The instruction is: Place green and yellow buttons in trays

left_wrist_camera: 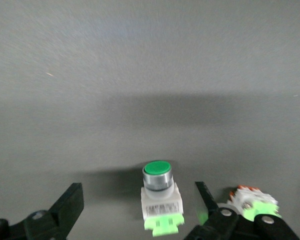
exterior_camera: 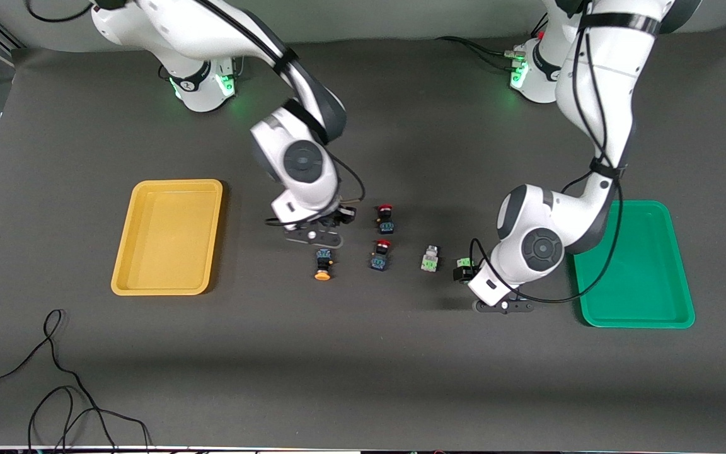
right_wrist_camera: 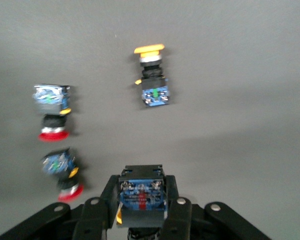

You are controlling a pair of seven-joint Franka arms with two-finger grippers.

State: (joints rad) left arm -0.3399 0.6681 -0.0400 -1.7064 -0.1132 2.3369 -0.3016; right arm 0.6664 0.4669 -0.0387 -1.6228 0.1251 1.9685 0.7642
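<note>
My left gripper (exterior_camera: pixel 464 272) is open low over the mat, its fingers (left_wrist_camera: pixel 70 205) on either side of a white-bodied green button (left_wrist_camera: pixel 160 197) that lies there (exterior_camera: pixel 464 261). A second green button (exterior_camera: pixel 429 258) lies just beside it, toward the right arm's end (left_wrist_camera: pixel 252 204). My right gripper (right_wrist_camera: pixel 141 187) is shut on a dark switch with a blue label (right_wrist_camera: pixel 141 195) and a sliver of yellow at its side; in the front view the hand (exterior_camera: pixel 316 234) hides it. Another yellow-capped button (exterior_camera: pixel 322 265) lies on the mat (right_wrist_camera: pixel 152 75). The yellow tray (exterior_camera: pixel 177 183) and the green tray (exterior_camera: pixel 643 271) hold nothing.
Two dark switches with red caps (exterior_camera: pixel 386 217) (exterior_camera: pixel 380 254) lie between the yellow and green buttons; they also show in the right wrist view (right_wrist_camera: pixel 52 112) (right_wrist_camera: pixel 62 172). Black cables (exterior_camera: pixel 54 378) loop on the mat nearest the front camera, at the right arm's end.
</note>
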